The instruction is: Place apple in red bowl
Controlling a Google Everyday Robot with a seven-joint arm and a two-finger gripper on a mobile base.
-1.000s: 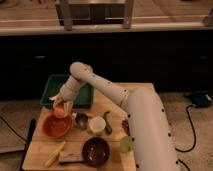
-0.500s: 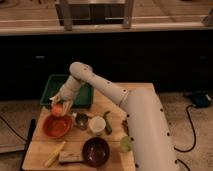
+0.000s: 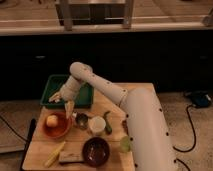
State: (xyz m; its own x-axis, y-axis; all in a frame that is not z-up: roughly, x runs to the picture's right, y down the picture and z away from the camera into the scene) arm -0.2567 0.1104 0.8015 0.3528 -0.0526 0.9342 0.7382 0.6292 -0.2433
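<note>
The apple [image 3: 52,120], yellow-orange, lies inside the red bowl [image 3: 62,131] at the left of the wooden table. My gripper [image 3: 62,102] hangs just above the bowl's far right rim, in front of the green tray. Its fingers are spread open and hold nothing; one pale finger [image 3: 69,108] points down toward the bowl's rim. The white arm reaches in from the right.
A green tray [image 3: 82,95] sits behind the bowl. A metal cup [image 3: 81,120], a white cup [image 3: 97,125] and a green vegetable [image 3: 108,123] stand to the right. A dark maroon bowl [image 3: 95,151], a pale-green fruit [image 3: 125,144], a banana [image 3: 54,154] and a flat bar [image 3: 70,158] lie in front.
The apple has left the gripper and now lies in the red bowl. The gripper has opened and stayed in place above the bowl.
</note>
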